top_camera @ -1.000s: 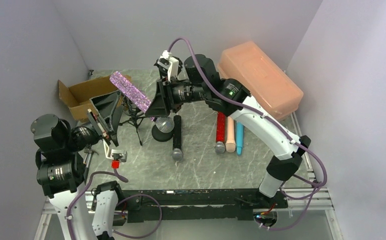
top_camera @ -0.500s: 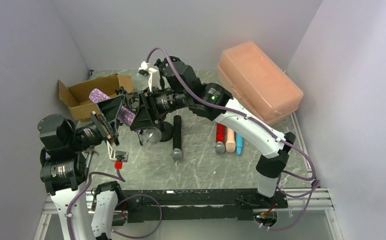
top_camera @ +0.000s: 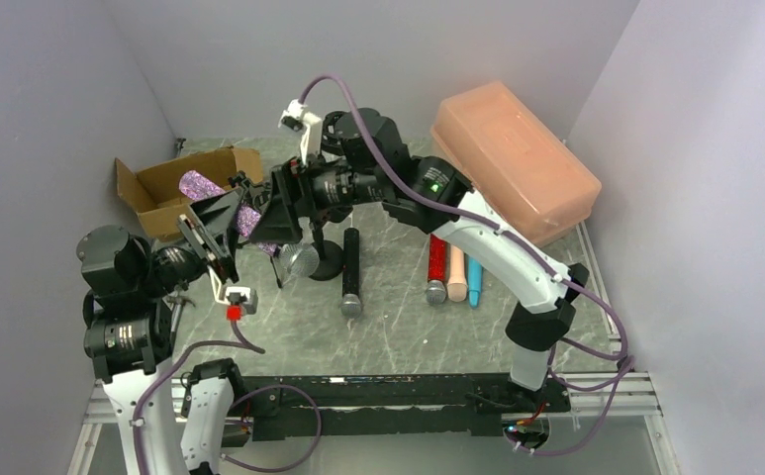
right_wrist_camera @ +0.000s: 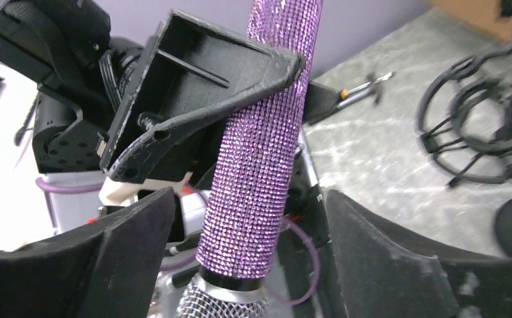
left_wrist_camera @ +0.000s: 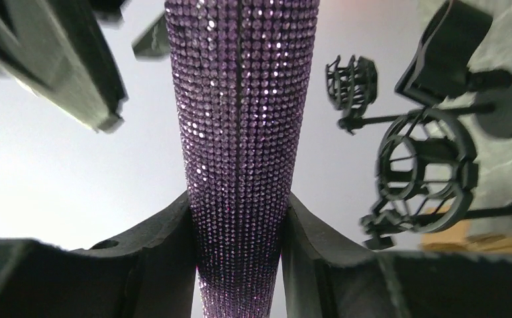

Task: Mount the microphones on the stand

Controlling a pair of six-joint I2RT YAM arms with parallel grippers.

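The glittery purple microphone (left_wrist_camera: 240, 99) runs slantwise above the table's left side, its silver mesh head (top_camera: 304, 259) lowest. My left gripper (left_wrist_camera: 240, 252) is shut on its handle, both pads pressed against the glitter. My right gripper (right_wrist_camera: 246, 252) stands open around the same microphone (right_wrist_camera: 266, 146) just above the mesh head, with a gap on each side. The stand's black ring clips (left_wrist_camera: 425, 165) hang close by to the right, over its round base (top_camera: 331, 262). The black (top_camera: 350, 272), red (top_camera: 437, 259), peach (top_camera: 456, 275) and light blue (top_camera: 475, 279) microphones lie on the table.
An open cardboard box (top_camera: 160, 188) sits at the back left, just behind the held microphone. A large peach plastic container (top_camera: 517, 158) fills the back right. Walls close in on the left, back and right.
The right arm swung the purple microphone left and down to the left gripper. The left gripper closed on its handle and the right gripper opened.
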